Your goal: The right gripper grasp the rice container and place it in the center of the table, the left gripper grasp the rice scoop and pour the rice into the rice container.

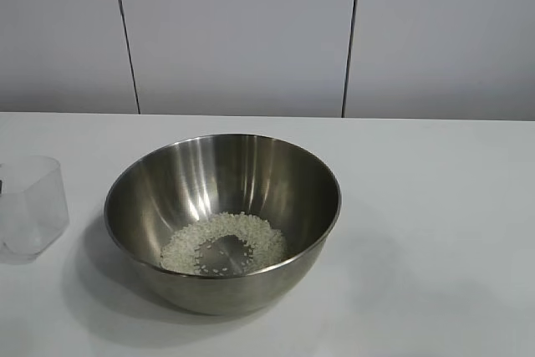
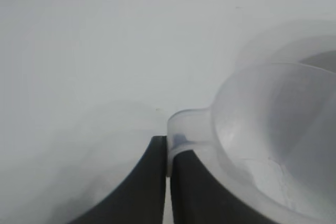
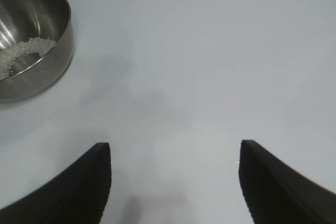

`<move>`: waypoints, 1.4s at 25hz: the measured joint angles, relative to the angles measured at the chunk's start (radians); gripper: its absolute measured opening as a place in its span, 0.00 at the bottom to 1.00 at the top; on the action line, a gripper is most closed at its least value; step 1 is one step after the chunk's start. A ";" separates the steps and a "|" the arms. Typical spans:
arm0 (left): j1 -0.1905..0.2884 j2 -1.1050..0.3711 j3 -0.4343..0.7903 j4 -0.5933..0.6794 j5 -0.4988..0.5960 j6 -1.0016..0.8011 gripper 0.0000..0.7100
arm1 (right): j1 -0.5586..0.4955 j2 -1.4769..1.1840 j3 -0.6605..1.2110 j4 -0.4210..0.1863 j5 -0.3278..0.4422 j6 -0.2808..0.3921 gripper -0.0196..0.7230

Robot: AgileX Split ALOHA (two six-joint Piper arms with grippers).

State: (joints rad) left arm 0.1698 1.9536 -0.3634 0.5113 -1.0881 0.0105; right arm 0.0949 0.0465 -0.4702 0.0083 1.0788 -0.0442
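The rice container point(image 1: 222, 221), a large shiny steel bowl, stands at the middle of the white table point(image 1: 435, 232) with a ring of white rice point(image 1: 224, 244) in its bottom. It also shows in the right wrist view point(image 3: 31, 40). The rice scoop point(image 1: 30, 205), a translucent plastic cup, stands upright at the table's left edge of view and looks empty. In the left wrist view my left gripper point(image 2: 168, 145) is shut on the rice scoop's tab handle point(image 2: 181, 129). My right gripper point(image 3: 175, 153) is open and empty over bare table, to the side of the bowl.
A grey panelled wall point(image 1: 251, 31) runs behind the table. Neither arm shows in the exterior view.
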 joint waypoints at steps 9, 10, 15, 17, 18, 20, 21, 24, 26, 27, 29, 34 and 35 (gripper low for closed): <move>0.000 0.000 0.000 0.001 0.018 0.001 0.33 | 0.000 0.000 0.000 0.000 -0.001 0.000 0.66; 0.000 0.000 0.000 0.001 0.018 0.001 0.34 | 0.000 0.000 0.000 0.000 -0.001 0.000 0.66; 0.000 0.000 0.001 0.001 0.018 0.001 0.36 | 0.000 0.000 0.000 0.000 -0.001 0.000 0.66; 0.000 0.000 0.010 -0.001 0.018 0.001 0.36 | 0.000 0.000 0.000 0.000 -0.001 0.000 0.66; 0.000 0.000 0.019 -0.007 0.019 0.001 0.37 | 0.000 0.000 0.000 0.000 -0.001 0.000 0.66; 0.000 0.000 0.033 -0.030 0.019 0.001 0.37 | 0.000 0.000 0.000 0.000 -0.001 0.000 0.66; 0.000 0.000 0.037 -0.051 0.019 0.001 0.38 | 0.000 0.000 0.000 0.000 -0.001 0.000 0.66; 0.000 0.000 0.040 -0.115 0.007 -0.001 0.44 | 0.000 0.000 0.000 0.000 -0.001 0.001 0.66; 0.000 0.000 0.038 -0.146 -0.011 -0.022 0.54 | 0.000 0.000 0.000 0.000 -0.001 0.002 0.66; 0.000 0.000 0.032 -0.155 -0.015 -0.042 0.58 | 0.000 0.000 0.000 0.000 -0.001 0.002 0.66; 0.012 0.000 0.015 -0.159 -0.018 -0.083 0.64 | 0.000 0.000 0.000 0.000 -0.001 0.002 0.66; 0.100 -0.060 -0.062 -0.069 0.066 -0.157 0.67 | 0.000 0.000 0.000 0.000 -0.001 0.002 0.66; 0.124 -0.083 -0.080 -0.042 0.112 -0.169 0.67 | 0.000 0.000 0.000 0.000 -0.001 0.002 0.66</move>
State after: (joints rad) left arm 0.2934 1.8710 -0.4435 0.4690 -0.9764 -0.1586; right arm 0.0949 0.0465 -0.4702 0.0083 1.0775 -0.0424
